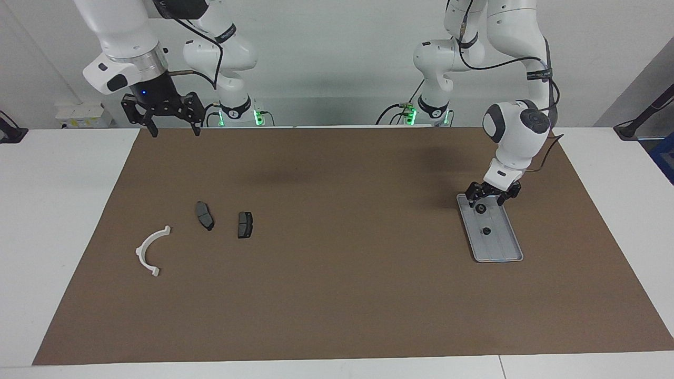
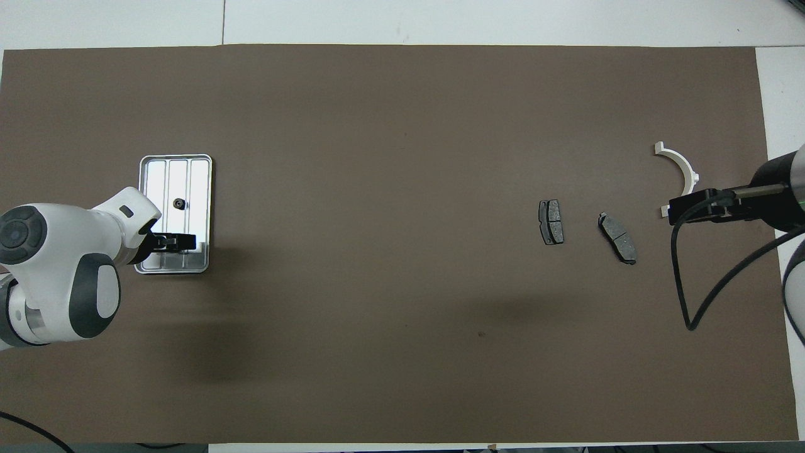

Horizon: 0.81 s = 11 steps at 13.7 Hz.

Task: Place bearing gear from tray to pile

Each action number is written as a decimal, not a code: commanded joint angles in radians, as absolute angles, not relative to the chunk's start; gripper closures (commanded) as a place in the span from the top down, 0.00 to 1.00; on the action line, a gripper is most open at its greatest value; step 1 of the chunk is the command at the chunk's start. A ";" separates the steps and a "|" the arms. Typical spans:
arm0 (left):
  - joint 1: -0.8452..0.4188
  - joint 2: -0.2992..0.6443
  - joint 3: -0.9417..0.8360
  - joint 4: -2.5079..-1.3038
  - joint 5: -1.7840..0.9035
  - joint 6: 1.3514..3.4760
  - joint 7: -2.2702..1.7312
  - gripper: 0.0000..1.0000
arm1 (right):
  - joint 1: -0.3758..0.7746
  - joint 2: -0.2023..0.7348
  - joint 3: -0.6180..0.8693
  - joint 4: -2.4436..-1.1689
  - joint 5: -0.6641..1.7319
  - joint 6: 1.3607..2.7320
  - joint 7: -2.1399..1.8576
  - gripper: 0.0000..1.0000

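Black small round bearing gear (image 1: 481, 209) lies in silver tray (image 1: 503, 251), under spread left tool (image 1: 491, 198); right tool (image 1: 171, 126) spread.

No legible text; arm band (image 1: 536, 75) lettering perhaps present, too small.

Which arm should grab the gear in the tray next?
Left. Its tool is open and hangs right over the nearer gear in the tray. The right tool is moving, raised at the mat's edge near the pile end, well away from the tray.
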State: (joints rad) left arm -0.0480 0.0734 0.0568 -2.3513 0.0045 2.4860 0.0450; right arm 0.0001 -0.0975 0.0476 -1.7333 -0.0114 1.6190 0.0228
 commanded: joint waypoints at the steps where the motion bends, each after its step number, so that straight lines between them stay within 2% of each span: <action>1: -0.060 0.078 0.067 -2.364 0.014 2.514 0.043 0.99 | 0.006 -0.117 0.046 -1.837 0.005 1.709 0.017 1.00; 5: -0.060 0.086 0.066 -2.364 0.014 2.516 0.041 0.98 | 0.009 -0.098 0.048 -1.931 0.003 1.825 0.047 1.00; 8: -0.067 0.086 0.066 -2.364 0.012 2.516 0.041 0.95 | 0.017 -0.057 0.048 -1.948 0.006 1.888 0.144 1.00; 11: -0.075 0.087 0.066 -2.362 0.012 2.516 0.029 0.82 | 0.053 -0.011 0.048 -1.950 0.006 1.933 0.149 1.00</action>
